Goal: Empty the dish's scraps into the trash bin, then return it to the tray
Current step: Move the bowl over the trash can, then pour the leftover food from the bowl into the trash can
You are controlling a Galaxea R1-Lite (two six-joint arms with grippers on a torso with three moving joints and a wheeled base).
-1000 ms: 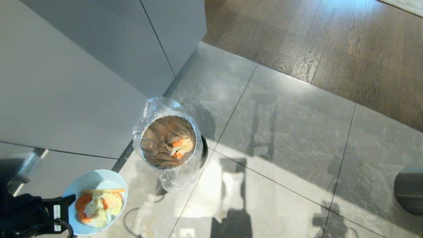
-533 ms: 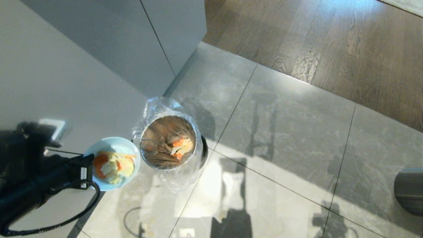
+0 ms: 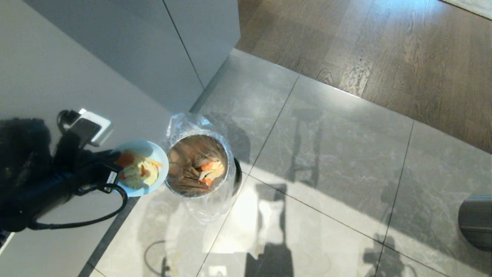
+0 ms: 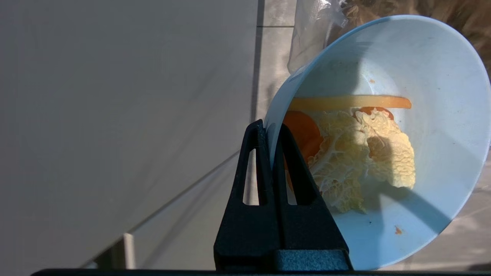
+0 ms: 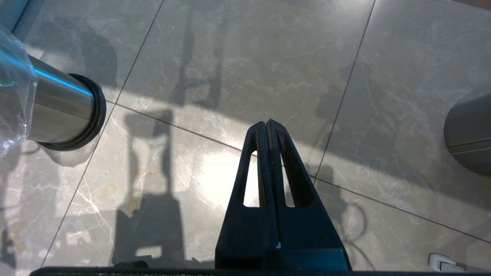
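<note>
1. Left gripper: jaws pinched tight on the near rim of the dish, 1 finger inside the wall, 1 outside.
2. Dish in head view: held in the air just beside the trash bin, its far rim at the bin's bagged edge. Tilted toward the bin.
3. Scraps: pale crinkled leaf, orange slices and 1 long yellow-orange strip, all lying in the dish. Head view shows them as a mixed orange-yellow heap.
4. Trash bin: steel cylinder on grey floor tiles, clear bag liner folded over the rim, black base ring. Orange and pale pieces already lie inside.
5. Right gripper: jaws pressed together, holding nothing, hanging over bare tile well apart from the bin.
6. A darker bin stands at the right edge.
</note>
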